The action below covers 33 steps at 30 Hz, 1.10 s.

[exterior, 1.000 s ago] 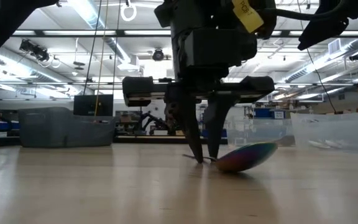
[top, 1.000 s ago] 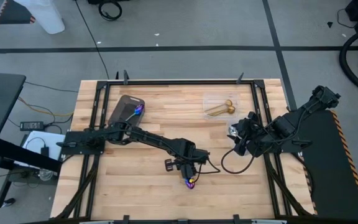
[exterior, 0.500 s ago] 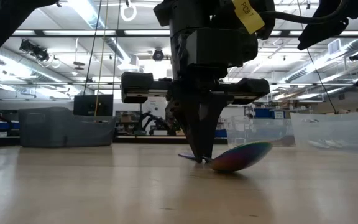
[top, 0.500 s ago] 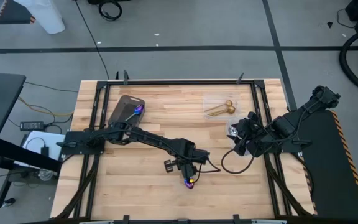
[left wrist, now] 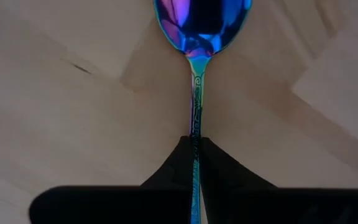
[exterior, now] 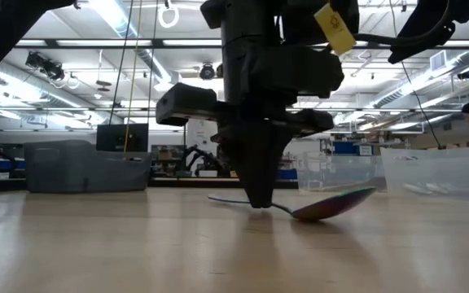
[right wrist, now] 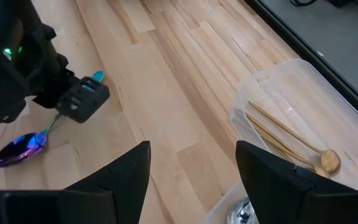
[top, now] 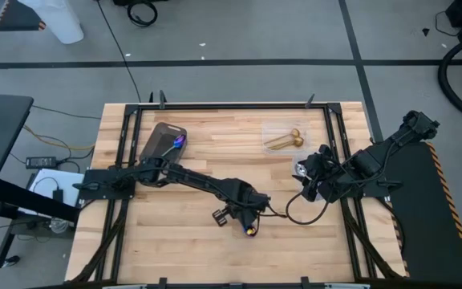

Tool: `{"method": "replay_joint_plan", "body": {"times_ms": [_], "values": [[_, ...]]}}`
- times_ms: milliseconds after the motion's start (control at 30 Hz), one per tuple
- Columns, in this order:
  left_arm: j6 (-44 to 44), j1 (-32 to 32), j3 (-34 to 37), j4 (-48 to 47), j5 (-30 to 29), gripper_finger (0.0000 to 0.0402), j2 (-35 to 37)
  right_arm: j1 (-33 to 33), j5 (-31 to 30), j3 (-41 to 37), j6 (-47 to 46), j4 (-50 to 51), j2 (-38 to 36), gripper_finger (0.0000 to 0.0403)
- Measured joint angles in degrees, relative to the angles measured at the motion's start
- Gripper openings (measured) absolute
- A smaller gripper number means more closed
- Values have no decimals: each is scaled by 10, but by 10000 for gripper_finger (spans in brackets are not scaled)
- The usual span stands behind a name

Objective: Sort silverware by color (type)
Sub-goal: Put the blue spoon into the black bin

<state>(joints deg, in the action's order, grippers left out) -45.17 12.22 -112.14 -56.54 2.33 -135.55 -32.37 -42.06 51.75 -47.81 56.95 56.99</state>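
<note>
While the left gripper point(top: 247, 224) works near the middle of the table's point(top: 175, 241) front half, its fingers point(left wrist: 173, 168) are pinched together on the slim handle of an iridescent spoon point(left wrist: 199, 37). The wrist view shows the teal handle running straight between the two dark fingertips, with the purple-blue bowl lying out ahead over the wood. In the low view the spoon's bowl point(exterior: 332, 205) rests on the tabletop while the handle slopes up slightly toward the grip. Farther back on the left, another purple-blue spoon point(top: 176, 143) lies in the dark grey tray point(top: 160, 133). Toward the back right, gold spoons point(top: 284, 141) lie in a clear container point(top: 273, 128); the right wrist view shows them point(right wrist: 291, 144) lying side by side in it. The right gripper point(top: 305, 178) waits near the table's right edge, just in front of that container, its fingers point(right wrist: 117, 180) spread wide and holding nothing.
</note>
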Motion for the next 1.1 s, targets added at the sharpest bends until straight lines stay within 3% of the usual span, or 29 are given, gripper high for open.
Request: {"method": "replay_joint_plan", "body": {"times_ms": [433,1100], "values": [[71,16,0,-48,-60,14,1,0,1,0,15,-15,0,246],[140,15,-1,-73,-74,14,69,0,0,0,20,-18,0,246]]}}
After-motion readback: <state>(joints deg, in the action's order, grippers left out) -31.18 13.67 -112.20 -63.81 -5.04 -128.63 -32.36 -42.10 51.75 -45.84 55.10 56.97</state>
